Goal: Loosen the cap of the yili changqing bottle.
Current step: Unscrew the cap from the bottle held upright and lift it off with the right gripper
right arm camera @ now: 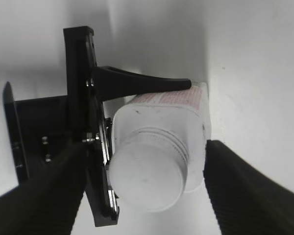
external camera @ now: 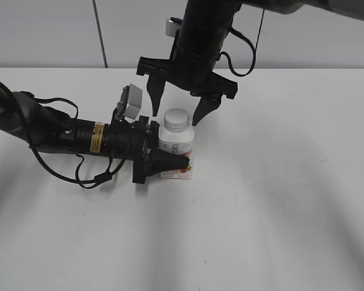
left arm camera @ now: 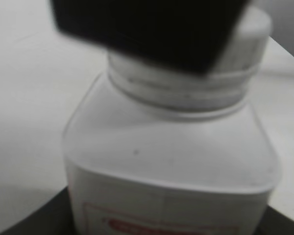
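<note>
left gripper (external camera: 170, 162) clamps the bottle (external camera: 177, 151) (far finger hidden); right gripper (external camera: 181, 102) wide above cap (external camera: 176, 119).

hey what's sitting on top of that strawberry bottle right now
The white cap is screwed on the bottle. The right gripper hovers open above, its fingers either side of the cap, not touching. The left gripper clamps the bottle's body. The contents can't be seen.

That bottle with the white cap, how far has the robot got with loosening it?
Done: the left end effector clamps the bottle upright on the table. In hand: the right end effector hangs open above the cap, a finger on either side, not touching. Left: closing on the cap and twisting; it looks fully seated.
</note>
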Tool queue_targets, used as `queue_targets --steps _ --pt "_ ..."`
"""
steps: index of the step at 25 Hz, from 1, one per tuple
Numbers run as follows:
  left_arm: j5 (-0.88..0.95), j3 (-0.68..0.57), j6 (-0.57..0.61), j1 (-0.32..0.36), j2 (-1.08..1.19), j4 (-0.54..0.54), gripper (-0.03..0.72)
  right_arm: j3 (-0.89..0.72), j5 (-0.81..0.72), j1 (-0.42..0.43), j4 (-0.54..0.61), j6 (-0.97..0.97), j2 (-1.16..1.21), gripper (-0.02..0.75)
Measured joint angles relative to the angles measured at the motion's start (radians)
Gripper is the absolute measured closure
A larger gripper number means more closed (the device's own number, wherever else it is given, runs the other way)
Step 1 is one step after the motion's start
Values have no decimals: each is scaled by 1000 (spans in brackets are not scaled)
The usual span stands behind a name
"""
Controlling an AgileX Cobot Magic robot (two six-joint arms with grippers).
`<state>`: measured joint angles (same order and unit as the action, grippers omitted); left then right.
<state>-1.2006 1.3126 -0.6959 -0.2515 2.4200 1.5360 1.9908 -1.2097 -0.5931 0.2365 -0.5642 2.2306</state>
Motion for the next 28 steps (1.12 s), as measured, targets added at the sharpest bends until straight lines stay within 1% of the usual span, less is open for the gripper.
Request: queue_targets --steps 16,21,26,28 --pt "2 0 0 0 0 0 289 1 -6 -11 4 19 9 155" --pt "2 0 0 0 0 0 290 1 -7 -11 5 22 9 220" --pt "2 0 0 0 0 0 290 1 -10 -11 5 34 9 244" --pt "2 0 0 0 0 0 290 1 -14 -11 3 43 9 283"
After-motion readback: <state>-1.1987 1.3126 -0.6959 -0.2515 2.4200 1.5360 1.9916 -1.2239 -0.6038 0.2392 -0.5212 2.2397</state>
